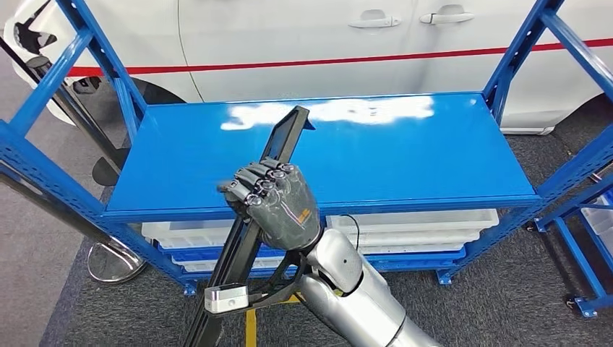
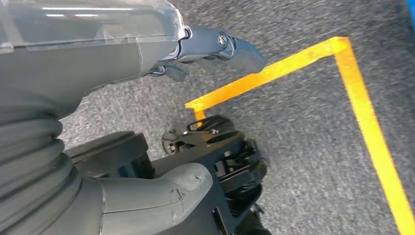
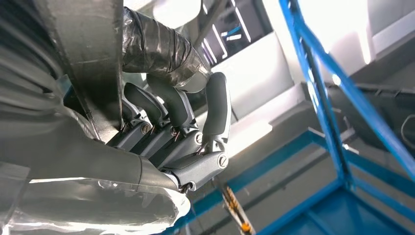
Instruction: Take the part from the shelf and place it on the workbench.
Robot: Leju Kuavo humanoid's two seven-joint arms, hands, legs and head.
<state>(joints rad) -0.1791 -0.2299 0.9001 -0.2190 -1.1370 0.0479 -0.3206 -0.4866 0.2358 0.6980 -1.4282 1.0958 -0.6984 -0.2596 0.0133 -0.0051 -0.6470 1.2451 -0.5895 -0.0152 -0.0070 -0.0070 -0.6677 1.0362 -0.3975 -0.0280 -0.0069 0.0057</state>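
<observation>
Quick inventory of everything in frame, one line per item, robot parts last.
part: 1, black, long and narrow, held tilted in front of the shelf, upper end over the top deck
shelf: 1, blue, ahead of the robot, glare on its top deck
trays: two stacks, white, on the lower level of the shelf
car: 1, white with a red stripe, behind the shelf
floor tape: yellow lines on grey carpet
stand base: 1, silver, round, on the floor left of the shelf
right hand: grey, grips the part
left hand: grey, hangs over the floor, holds nothing
</observation>
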